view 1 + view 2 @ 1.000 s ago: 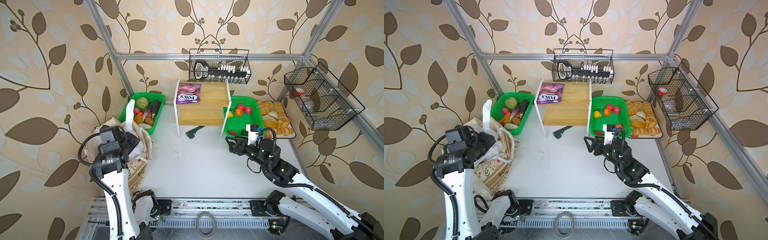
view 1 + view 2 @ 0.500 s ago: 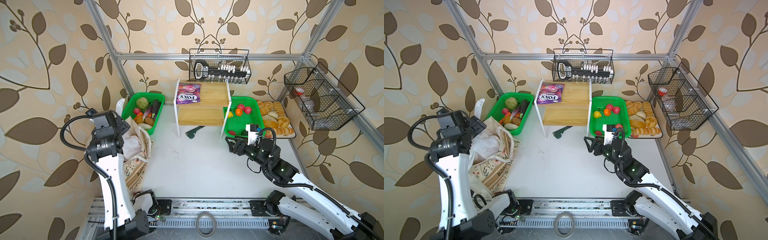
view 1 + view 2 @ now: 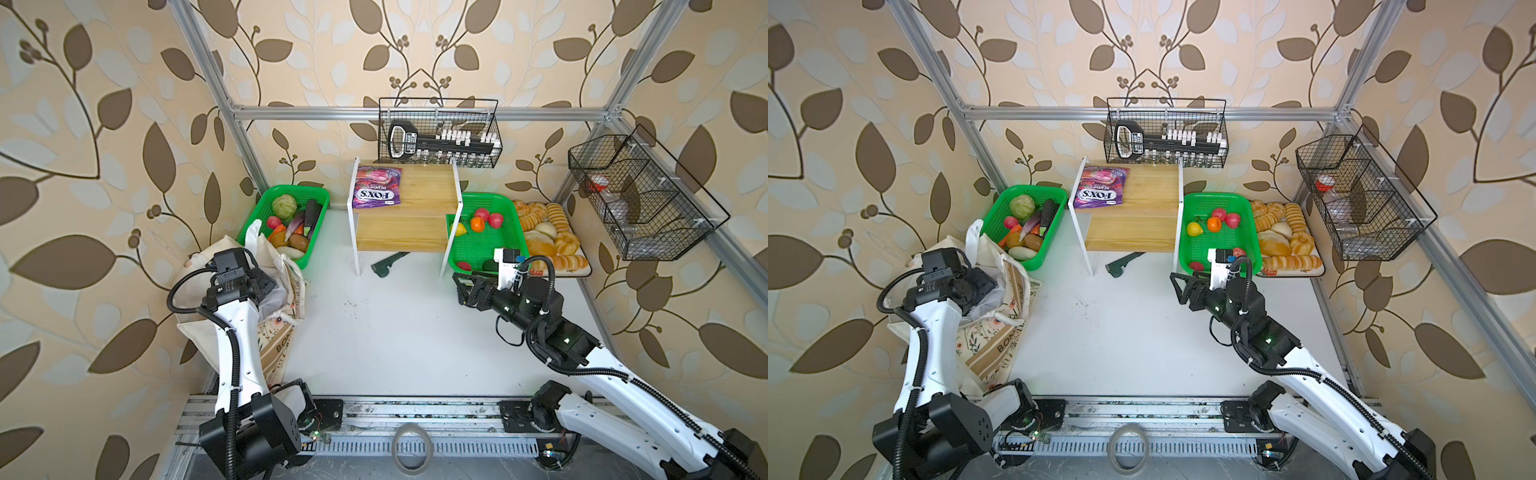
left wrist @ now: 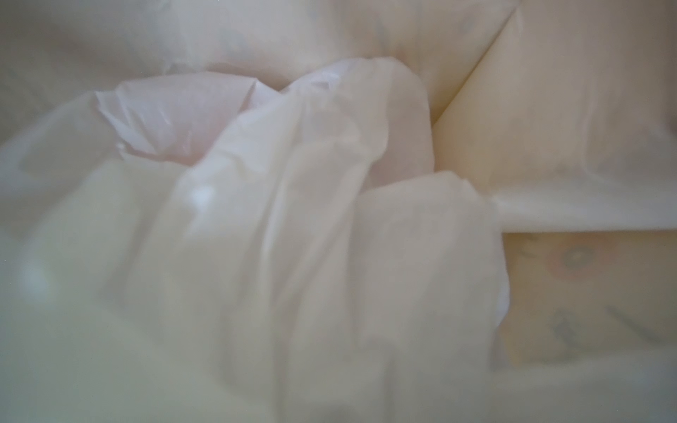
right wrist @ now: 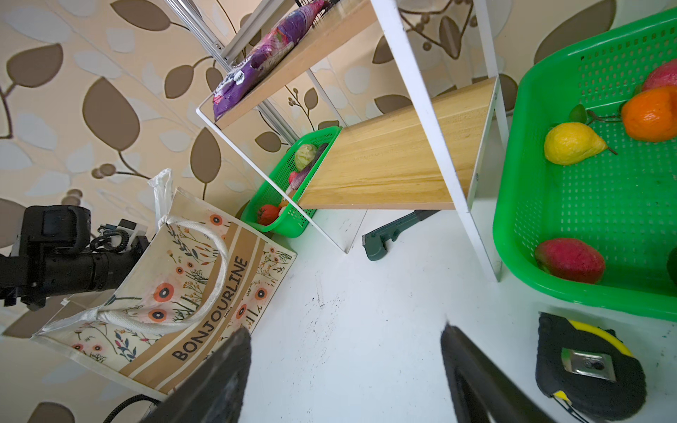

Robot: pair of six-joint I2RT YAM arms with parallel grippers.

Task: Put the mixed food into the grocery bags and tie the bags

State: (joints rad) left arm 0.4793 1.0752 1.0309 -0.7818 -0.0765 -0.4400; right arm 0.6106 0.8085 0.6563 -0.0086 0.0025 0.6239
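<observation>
Plastic of the white carrier (image 4: 293, 219), sitting inside the canvas tote (image 3: 270, 353) at 9 o'clock, is thin, light and slippery, so you pinch its loop handle (image 3: 252, 228); the left gripper (image 3: 259, 286) is buried there, opening impossible to tell, the right gripper (image 5: 344, 329) stands wide open, empty.

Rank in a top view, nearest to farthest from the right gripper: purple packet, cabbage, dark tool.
1. Dark tool, on the table by the shelf.
2. Purple packet, on the shelf's upper board.
3. Cabbage, in the left basket.
</observation>
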